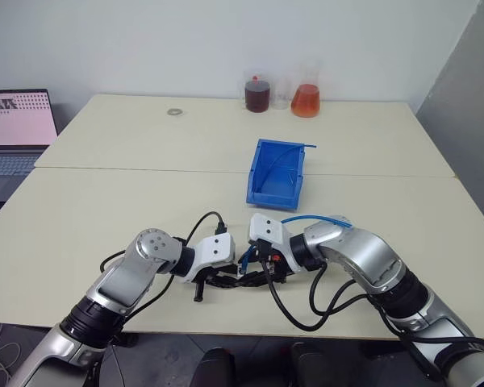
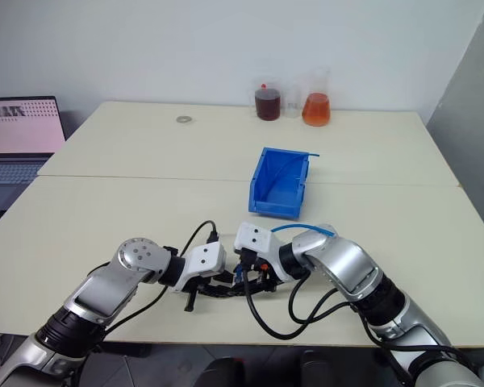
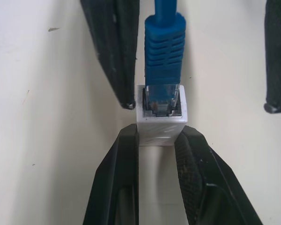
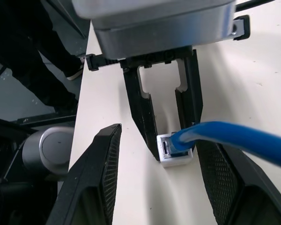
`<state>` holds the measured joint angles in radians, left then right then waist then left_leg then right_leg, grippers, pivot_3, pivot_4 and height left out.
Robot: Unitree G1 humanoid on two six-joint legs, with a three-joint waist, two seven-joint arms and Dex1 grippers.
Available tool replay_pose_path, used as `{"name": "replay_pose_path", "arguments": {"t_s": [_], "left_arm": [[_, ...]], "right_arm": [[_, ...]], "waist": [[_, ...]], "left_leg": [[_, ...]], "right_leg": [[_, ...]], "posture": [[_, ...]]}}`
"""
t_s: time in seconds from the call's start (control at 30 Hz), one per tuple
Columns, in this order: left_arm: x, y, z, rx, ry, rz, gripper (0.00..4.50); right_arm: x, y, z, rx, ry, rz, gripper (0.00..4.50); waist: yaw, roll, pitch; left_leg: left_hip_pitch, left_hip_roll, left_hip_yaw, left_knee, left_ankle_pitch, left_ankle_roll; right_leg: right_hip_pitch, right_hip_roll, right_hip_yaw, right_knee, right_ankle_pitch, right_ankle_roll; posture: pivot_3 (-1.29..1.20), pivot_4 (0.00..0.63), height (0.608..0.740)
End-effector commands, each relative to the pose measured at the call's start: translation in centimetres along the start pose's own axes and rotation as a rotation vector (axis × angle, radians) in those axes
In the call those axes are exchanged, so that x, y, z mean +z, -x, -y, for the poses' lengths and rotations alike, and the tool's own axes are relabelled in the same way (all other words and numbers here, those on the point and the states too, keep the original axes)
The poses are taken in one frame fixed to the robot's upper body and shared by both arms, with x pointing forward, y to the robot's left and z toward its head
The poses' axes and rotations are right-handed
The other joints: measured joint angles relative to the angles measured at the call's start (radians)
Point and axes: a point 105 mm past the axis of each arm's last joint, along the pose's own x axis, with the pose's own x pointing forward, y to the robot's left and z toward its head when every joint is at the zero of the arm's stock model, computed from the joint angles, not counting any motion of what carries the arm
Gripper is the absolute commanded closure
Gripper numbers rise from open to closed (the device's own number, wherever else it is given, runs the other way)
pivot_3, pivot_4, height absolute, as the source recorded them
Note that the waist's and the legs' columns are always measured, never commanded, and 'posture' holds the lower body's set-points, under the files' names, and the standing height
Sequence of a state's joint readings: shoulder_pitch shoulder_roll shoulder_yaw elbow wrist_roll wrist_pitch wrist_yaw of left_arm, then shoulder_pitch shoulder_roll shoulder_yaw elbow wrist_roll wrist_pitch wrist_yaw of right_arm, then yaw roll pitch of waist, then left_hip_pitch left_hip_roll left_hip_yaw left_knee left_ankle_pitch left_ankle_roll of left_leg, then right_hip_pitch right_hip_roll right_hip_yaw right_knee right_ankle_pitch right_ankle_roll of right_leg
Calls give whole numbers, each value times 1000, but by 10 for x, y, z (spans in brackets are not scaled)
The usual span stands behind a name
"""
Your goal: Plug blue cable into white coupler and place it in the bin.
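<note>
Both pincers meet low over the front edge of the desk [image 1: 105,201], tips facing each other.

L pincer [image 3: 155,140] is clamped on the white coupler [image 3: 160,123]: its two black fingers [image 3: 124,154] squeeze the block's rear end from both sides, open socket facing away from the wrist. The blue cable [image 3: 164,47] has its ribbed boot right at the socket mouth and the clear plug sits inside the coupler, so it looks plugged in; can't tell if it's fully seated.

R pincer [image 4: 166,154] stands apart, fingers spread wide either side of the coupler and plug w/o touching either. One of its textured pads [image 4: 105,178] is well off to one side, the other just beside the cable. In the R wrist view the cable runs from the socket across and out past the R pincer's fingers; the L pincer's fingers frame the coupler from behind. From the head views the cable [image 1: 319,218] loops up over the R wrist in a light-blue arc.

The bin [image 1: 268,179] sits mid-desk, beyond the pincers and a bit to the R, sloped front toward the robot.

Far edge of the desk: a beaker of dark red liquid [image 1: 257,95], a flask of orange liquid [image 1: 305,101], a small ring [image 1: 174,111]. A laptop [image 1: 14,133] stands open off the desk's L side.
</note>
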<state>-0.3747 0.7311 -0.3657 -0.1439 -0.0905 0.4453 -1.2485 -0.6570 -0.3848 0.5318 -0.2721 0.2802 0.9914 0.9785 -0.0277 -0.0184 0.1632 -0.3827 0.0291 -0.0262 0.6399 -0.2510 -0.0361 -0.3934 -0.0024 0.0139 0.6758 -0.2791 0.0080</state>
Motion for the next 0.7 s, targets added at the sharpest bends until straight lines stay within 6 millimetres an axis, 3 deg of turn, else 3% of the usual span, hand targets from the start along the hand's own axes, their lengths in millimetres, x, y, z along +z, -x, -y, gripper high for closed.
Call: {"name": "replay_pose_path", "arguments": {"t_s": [0.03,0.17,0.4,0.7], "left_arm": [[-8,-2,1,-7,19,-29,3745],[-8,-1,2,-8,19,-32,3745],[-9,-1,2,-7,19,-34,3745],[-7,-1,1,-5,17,-32,3745]], "right_arm": [[11,4,0,-13,31,41,1980],[10,5,2,-18,30,40,2506],[9,5,3,-15,35,39,4266],[8,3,1,3,40,31,4353]], "waist": [[0,0,0],[0,0,0],[0,0,0],[0,0,0]], "left_leg": [[0,0,0,0,0,0],[-1,0,0,0,0,0],[-1,0,0,0,0,0],[-2,0,0,0,0,0]], "right_leg": [[0,0,0,0,0,0],[-1,0,0,0,0,0],[-1,0,0,0,0,0],[-2,0,0,0,0,0]], "posture": [[0,150,740],[0,150,740],[0,150,740],[0,150,740]]}}
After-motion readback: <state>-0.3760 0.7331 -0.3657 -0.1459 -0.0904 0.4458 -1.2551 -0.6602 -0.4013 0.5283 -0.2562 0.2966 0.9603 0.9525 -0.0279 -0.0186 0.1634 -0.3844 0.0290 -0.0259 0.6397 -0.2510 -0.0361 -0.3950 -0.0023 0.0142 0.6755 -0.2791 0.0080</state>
